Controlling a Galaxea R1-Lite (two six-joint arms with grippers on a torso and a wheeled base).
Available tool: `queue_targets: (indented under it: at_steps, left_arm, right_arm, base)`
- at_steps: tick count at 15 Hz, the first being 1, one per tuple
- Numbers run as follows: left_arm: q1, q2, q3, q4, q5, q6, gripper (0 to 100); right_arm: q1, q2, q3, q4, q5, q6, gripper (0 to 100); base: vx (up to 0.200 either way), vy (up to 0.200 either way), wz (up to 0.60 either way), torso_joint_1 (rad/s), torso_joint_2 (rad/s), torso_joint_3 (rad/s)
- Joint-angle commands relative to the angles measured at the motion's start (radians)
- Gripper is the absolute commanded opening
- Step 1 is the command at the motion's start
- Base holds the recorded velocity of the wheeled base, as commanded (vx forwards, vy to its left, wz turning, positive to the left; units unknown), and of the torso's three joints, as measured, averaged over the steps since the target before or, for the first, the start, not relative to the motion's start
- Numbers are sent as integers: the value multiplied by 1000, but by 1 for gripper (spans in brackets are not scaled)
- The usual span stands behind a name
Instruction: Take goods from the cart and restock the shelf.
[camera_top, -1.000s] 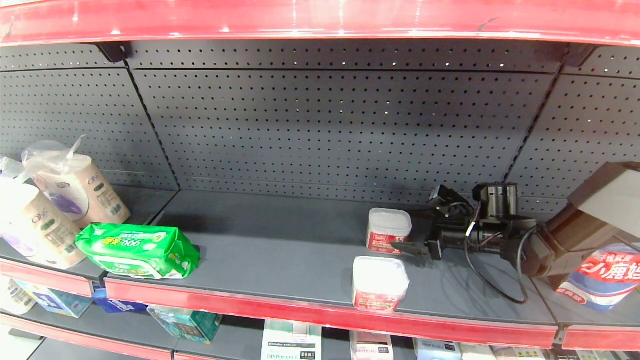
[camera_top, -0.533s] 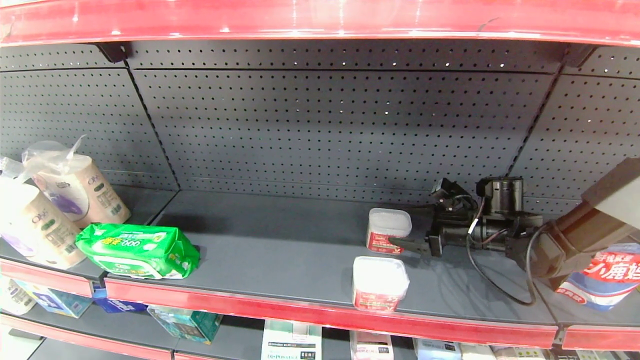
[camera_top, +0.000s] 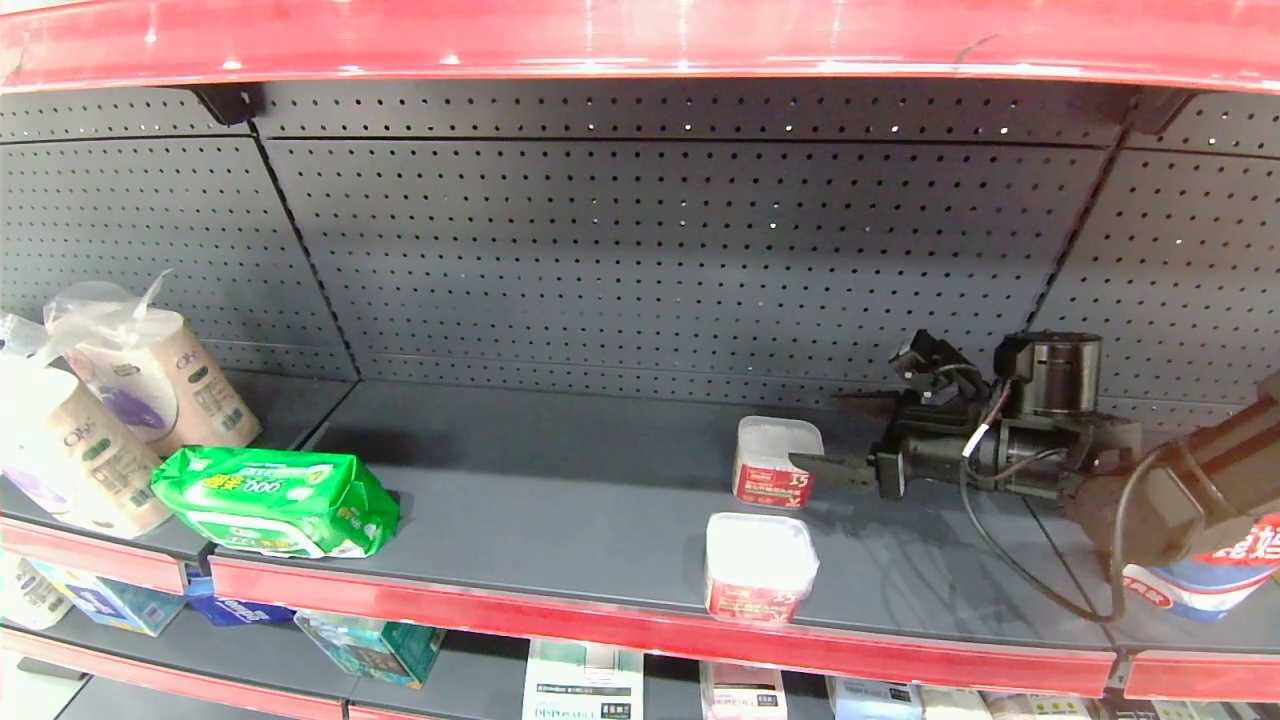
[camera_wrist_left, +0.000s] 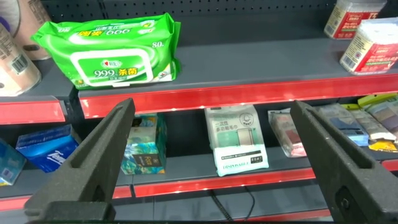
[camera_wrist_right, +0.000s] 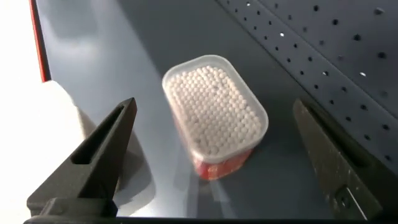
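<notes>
The right pincer, spread wide, sits just beside the rear swab box, right of centre on the shelf. A sideways swing could clip and topple the box.

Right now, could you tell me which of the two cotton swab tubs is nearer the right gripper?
The rear cotton swab tub, just ahead of the open right gripper; the front tub sits at the edge of the shelf.
</notes>
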Motion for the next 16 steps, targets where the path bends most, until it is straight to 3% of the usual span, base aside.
queue_targets:
  at_steps: [1, 4, 6, 12, 16]
  left_arm:
    - [0, 0, 0, 0, 0, 0, 100]
    - [0, 1, 0, 0, 2, -2, 100]
    - [0, 0, 0, 0, 2, 0, 100]
    - [0, 1, 0, 0, 0, -2, 100]
    - [0, 0, 0, 0, 0, 0, 100]
  right_arm:
    - [5, -118, 48, -1, -71, 65, 100]
    - [22, -228, 60, 0, -210, 156, 100]
    - [39, -343, 157, 0, -335, 184, 100]
    - [26, -678, 341, 2, -447, 222, 100]
    - [-15, -896, 482, 13, -438, 219, 100]
  base:
    - [0, 0, 0, 0, 0, 0]
    - [0, 0, 0, 0, 0, 0]
    - [0, 0, 0, 0, 0, 0]
    - [0, 0, 0, 0, 0, 0]
    - [0, 0, 0, 0, 0, 0]
